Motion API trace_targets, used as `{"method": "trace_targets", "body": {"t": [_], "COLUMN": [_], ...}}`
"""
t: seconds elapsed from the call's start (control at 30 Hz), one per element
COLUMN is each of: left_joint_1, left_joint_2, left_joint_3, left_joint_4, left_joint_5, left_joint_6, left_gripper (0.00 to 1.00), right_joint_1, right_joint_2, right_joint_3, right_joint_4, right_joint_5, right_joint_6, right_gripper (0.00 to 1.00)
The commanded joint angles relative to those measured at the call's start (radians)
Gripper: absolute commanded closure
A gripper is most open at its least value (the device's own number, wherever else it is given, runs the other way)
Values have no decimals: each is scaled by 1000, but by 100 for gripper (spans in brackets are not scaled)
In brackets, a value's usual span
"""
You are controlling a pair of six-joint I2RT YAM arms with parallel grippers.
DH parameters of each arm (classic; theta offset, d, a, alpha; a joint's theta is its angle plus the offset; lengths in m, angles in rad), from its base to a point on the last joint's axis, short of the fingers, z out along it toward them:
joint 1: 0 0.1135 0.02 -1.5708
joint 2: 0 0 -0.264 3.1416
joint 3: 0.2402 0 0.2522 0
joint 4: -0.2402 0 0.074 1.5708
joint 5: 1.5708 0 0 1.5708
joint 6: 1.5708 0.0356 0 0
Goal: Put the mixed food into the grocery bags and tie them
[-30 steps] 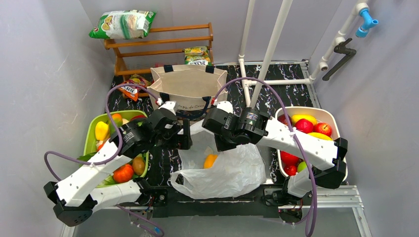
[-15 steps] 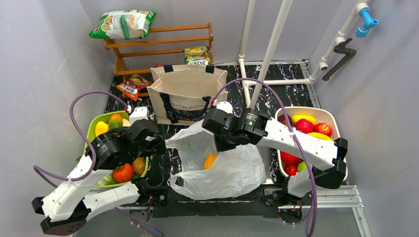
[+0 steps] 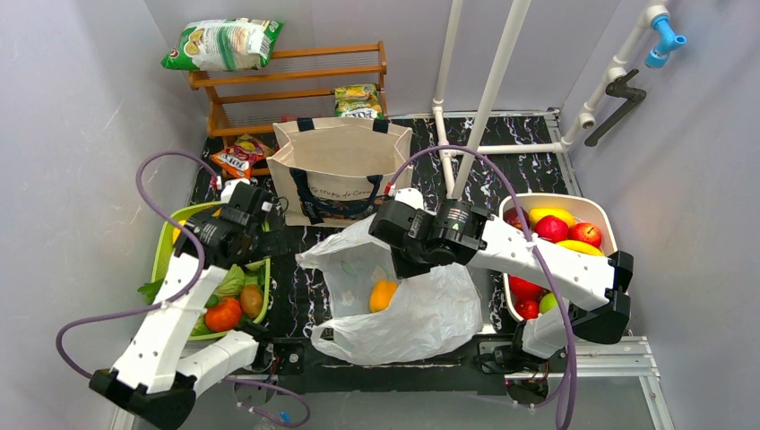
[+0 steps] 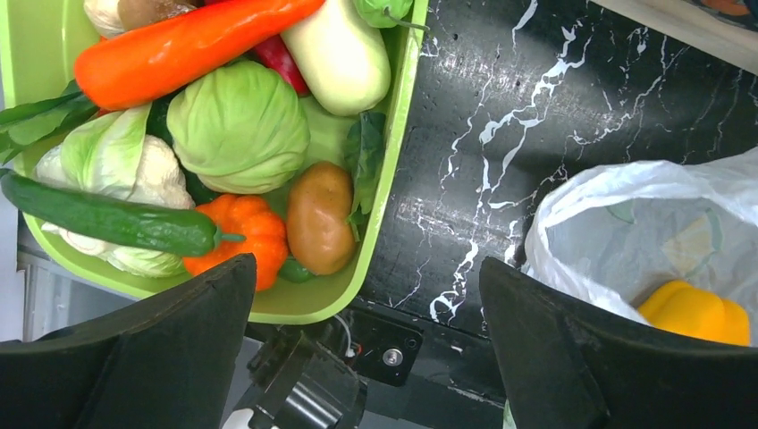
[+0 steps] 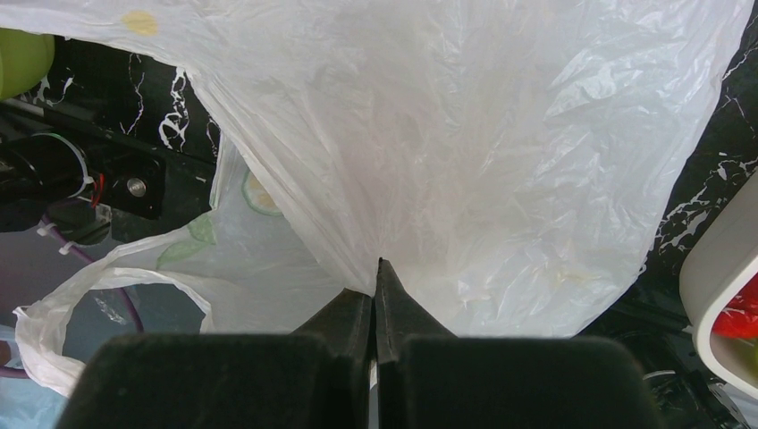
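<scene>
— So, how are the arms posing?
— The left arm is stretching over the tray [image 4: 393, 179], left tool [image 4: 366, 266] spread wide above a potato [image 4: 320, 217]; a second ago it was hovering by the bag [image 3: 421, 313]. The right tool [image 5: 376, 277] is pinching the bag's rim.
— And contents?
— A pepper [image 3: 383, 294] is lying in the bag on the counter [image 4: 501, 134]; vegetables [image 4: 237, 125] are filling the tray.

The table [image 3: 529, 170] has a black top veined with white. A green tray [image 3: 164, 251] sits at its left edge and a white tray [image 3: 557, 196] at its right. Between them, at the near edge, lies a white plastic bag [image 3: 430, 309]. Behind it a beige tote [image 3: 341, 161] stands upright. A wooden rack [image 3: 296, 76] stands at the far left, with a red packet [image 3: 237, 159] flat just before it. White pipe frame [image 3: 502, 149] runs along the far right.
</scene>
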Motion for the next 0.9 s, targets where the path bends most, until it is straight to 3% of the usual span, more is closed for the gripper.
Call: {"method": "trace_targets", "body": {"t": [0.0, 0.27, 0.43, 0.87], "left_joint_1": [65, 166, 224, 263], "left_joint_2": [73, 190, 229, 278], "left_joint_3": [-19, -43, -81, -177], "left_joint_4": [87, 184, 275, 420], "left_joint_5": [50, 57, 96, 88], "left_joint_6": [79, 96, 124, 137], "left_gripper": [7, 11, 18, 29], "right_joint_1": [-5, -5, -5, -4], "right_joint_2": [-46, -83, -91, -114], "right_joint_3": [-14, -52, -73, -116], "right_joint_4": [10, 16, 15, 42], "right_joint_5": [7, 11, 12, 1], "right_joint_6": [-1, -17, -20, -28], "right_gripper": [99, 99, 99, 99]}}
